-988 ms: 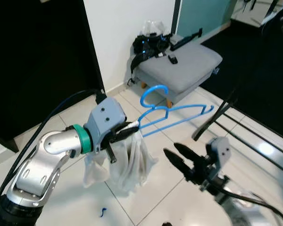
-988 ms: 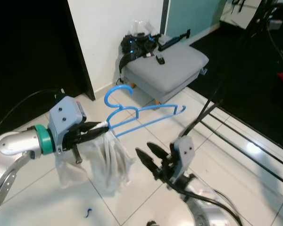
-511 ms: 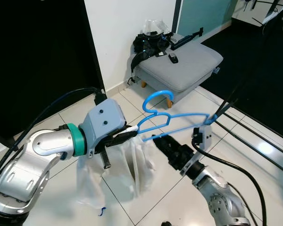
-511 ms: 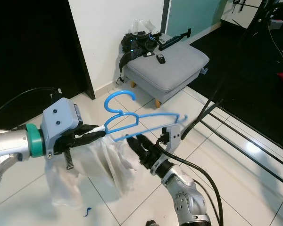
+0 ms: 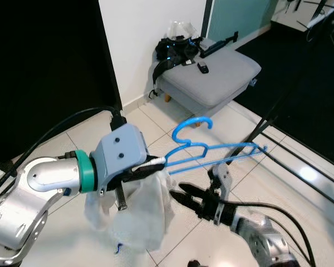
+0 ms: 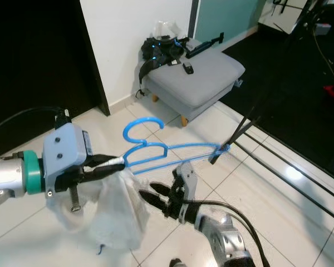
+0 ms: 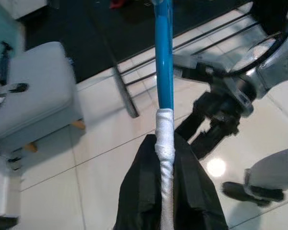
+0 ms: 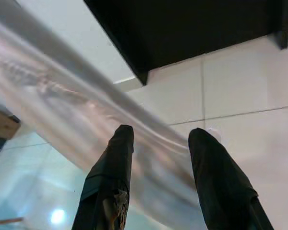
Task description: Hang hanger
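A home: tiled floor (image 5: 156, 119), grey footstool (image 5: 214, 75).

The left gripper (image 6: 103, 165) grips a blue hanger (image 6: 156, 152) carrying white cloth (image 6: 114, 208).

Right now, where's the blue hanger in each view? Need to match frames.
Left eye: blue hanger mid-frame, end held by the left gripper.
Right eye: mid-frame, left of center.
Left wrist: blue bar running up from the fingers.
Right wrist: none to place.
Shared landmark: grey stool.
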